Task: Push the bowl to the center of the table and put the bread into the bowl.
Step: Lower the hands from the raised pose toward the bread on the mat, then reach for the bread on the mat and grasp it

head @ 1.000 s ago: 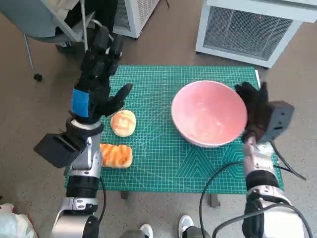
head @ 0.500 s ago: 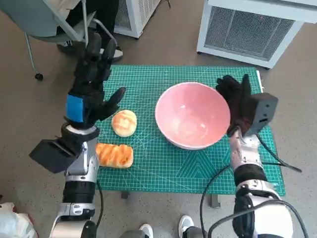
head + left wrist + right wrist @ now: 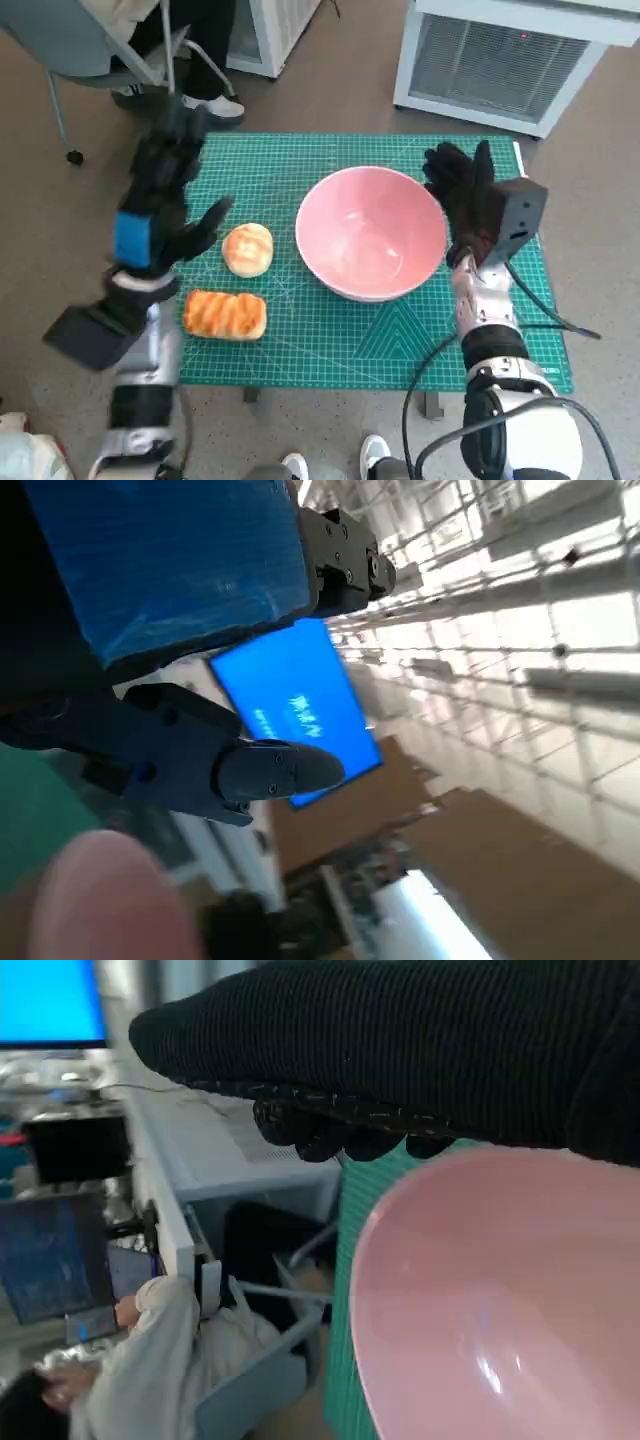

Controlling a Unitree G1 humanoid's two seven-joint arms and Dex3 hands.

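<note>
the right hand (image 3: 462, 195) lies flat against the pink bowl (image 3: 370, 235), fingers spread, gripping nothing. the left hand (image 3: 160, 205) hovers empty, fingers apart, with the round bread (image 3: 248, 248) just beside its thumb.

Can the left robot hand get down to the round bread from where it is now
Probably yes. The left robot hand is raised and open beside the round bread, and nothing lies between them; the long bread lies nearer the robot.

My head camera looks steeply down on the whole table (image 3: 330, 345). My left wrist camera points up and away, seemingly toward a ceiling. My right wrist camera sits close against the bowl (image 3: 500, 1300), which the head view shares.
</note>
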